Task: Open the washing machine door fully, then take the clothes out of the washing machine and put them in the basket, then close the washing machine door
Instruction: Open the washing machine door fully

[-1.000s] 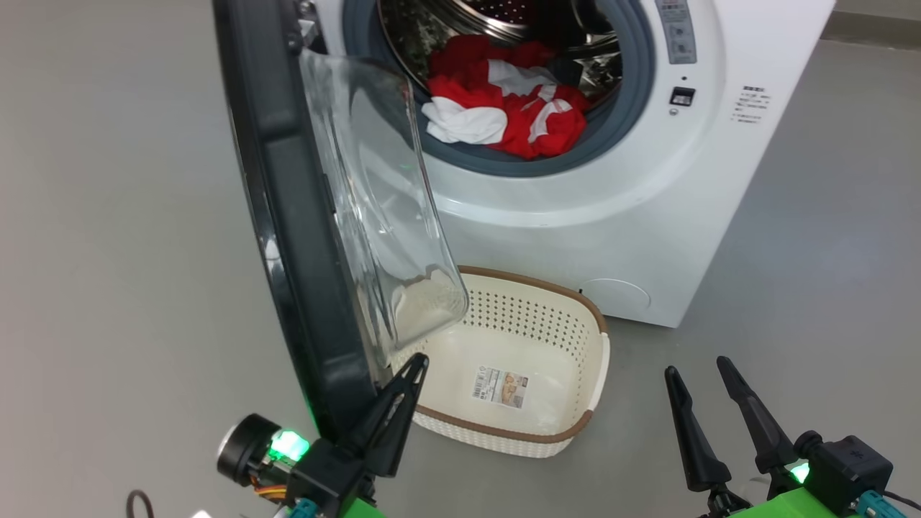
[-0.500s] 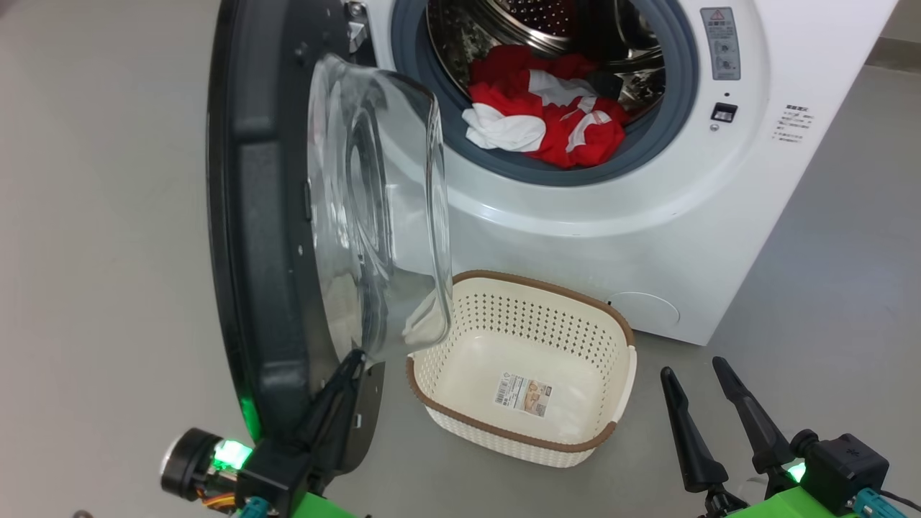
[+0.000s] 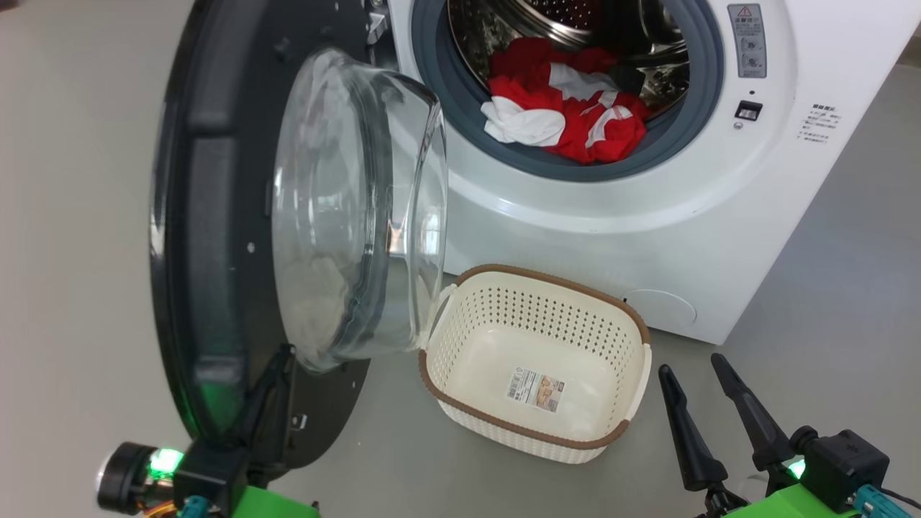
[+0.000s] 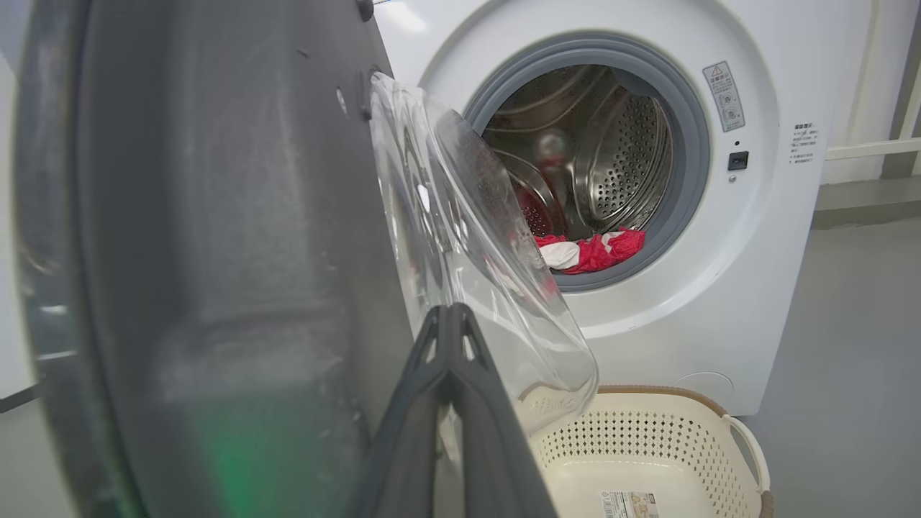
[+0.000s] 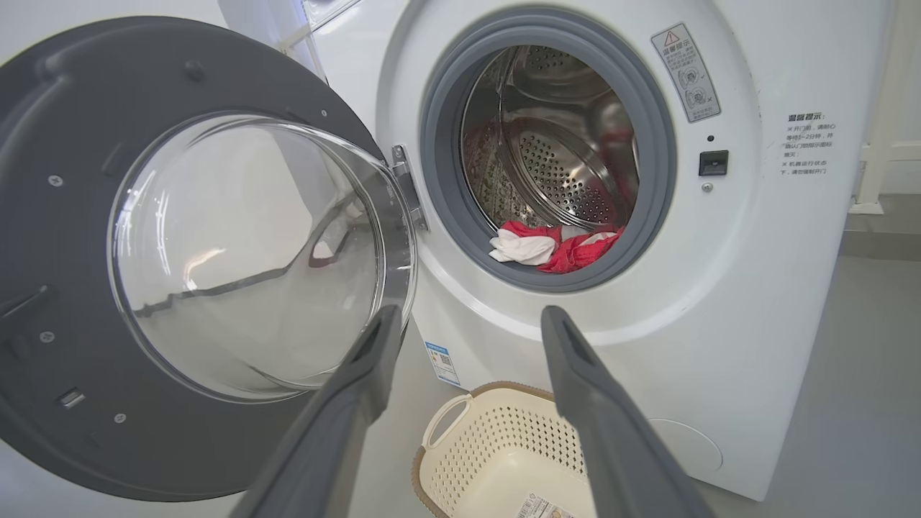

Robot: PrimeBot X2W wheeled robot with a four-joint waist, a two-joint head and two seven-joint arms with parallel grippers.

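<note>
Left claw (image 4: 450, 313) pinched closed at door (image 3: 209, 216) inner face; right claw (image 3: 689, 363) wide; clothes (image 3: 568, 119) inside machine (image 3: 611, 216).

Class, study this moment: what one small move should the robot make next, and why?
Probably push the washing machine door a little wider with the shut left gripper, whose tips rest against its inner face. The door's glass bowl crowds the basket's left end, the clothes lie in the drum, and the open right gripper hangs clear.
</note>
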